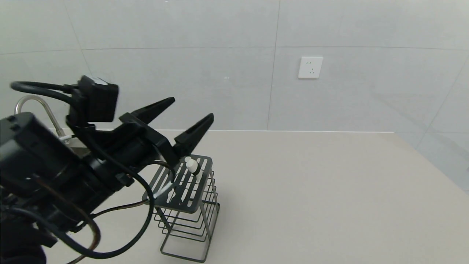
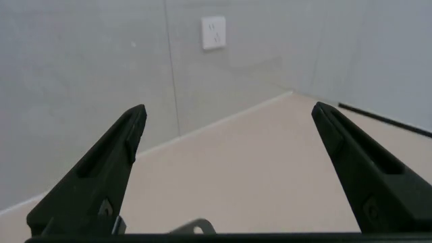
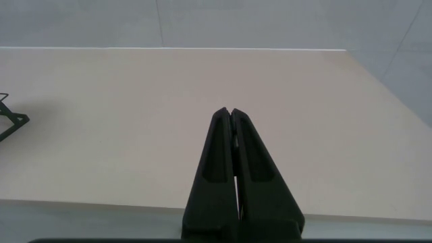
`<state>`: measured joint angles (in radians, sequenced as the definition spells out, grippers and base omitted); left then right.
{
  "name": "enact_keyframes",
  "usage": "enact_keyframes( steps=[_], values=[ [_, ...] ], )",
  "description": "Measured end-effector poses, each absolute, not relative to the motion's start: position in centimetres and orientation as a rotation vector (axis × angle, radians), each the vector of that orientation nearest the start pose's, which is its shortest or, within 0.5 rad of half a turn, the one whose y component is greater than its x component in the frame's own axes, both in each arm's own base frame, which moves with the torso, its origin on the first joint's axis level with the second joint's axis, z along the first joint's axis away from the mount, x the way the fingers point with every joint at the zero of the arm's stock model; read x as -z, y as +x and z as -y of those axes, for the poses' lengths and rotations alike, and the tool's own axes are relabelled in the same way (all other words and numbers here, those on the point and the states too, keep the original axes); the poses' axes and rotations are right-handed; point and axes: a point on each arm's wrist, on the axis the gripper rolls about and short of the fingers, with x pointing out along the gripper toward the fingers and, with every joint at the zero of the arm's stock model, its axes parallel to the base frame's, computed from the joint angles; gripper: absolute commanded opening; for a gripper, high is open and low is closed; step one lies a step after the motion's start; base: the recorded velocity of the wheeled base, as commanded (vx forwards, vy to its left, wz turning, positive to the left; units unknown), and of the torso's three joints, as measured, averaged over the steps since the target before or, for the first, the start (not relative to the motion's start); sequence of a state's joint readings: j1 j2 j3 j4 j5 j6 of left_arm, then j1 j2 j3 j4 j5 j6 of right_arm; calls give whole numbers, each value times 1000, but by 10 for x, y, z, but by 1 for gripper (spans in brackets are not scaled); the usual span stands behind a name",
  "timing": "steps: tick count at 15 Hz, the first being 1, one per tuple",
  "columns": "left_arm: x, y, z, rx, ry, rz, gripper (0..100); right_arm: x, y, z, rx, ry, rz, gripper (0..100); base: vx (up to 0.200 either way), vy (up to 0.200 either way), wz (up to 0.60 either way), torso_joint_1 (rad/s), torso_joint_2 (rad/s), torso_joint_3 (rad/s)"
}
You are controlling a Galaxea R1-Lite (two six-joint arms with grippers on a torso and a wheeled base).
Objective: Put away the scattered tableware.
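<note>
Left claw (image 1: pixel 192 107), nearest the head camera: jaws spread wide and holding nothing, tips pointing up and away, poised above the wire cutlery rack (image 1: pixel 203 172). My wrist cable (image 1: pixel 144 223) loops down in front of the rack.

Right claw (image 3: pixel 230 115): jaws pressed together, empty, over the near edge of the tabletop (image 1: pixel 311 190), well apart from the rack.

Tableware: a white utensil handle (image 1: pixel 191 164) pokes up through the rack's slotted top plate.

Hazards, as I judge them: the rack looks light and narrow-footed, so a low sweep of my left claw or a snagged cable could tip it. A spread jaw could also clip the upright handle and flick it out.

Behind: faucet (image 1: pixel 34 106), then wall socket (image 1: pixel 310 67).
</note>
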<state>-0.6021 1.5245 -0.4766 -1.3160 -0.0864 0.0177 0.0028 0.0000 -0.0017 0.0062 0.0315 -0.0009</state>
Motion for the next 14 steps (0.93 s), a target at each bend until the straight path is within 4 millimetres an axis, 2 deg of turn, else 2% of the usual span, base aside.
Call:
enact_keyframes(
  steps=[3,5,8,11,14],
  values=[
    [-234,172,104,682,-60,372,100,-75,-23,-1,-33,0,-4,0,0,0,0,0,0,0],
    [-241,154,83,669,-65,417,100,-75,-23,-1,-33,0,-4,0,0,0,0,0,0,0],
    [-227,130,65,662,-113,376,100,-75,-23,-1,-33,-1,-4,0,0,0,0,0,0,0],
    [-221,112,58,747,-188,358,100,-75,-23,-1,-33,0,-4,0,0,0,0,0,0,0],
    [-211,101,42,668,-187,356,100,-75,-23,-1,-32,0,-4,0,0,0,0,0,0,0]
  ],
)
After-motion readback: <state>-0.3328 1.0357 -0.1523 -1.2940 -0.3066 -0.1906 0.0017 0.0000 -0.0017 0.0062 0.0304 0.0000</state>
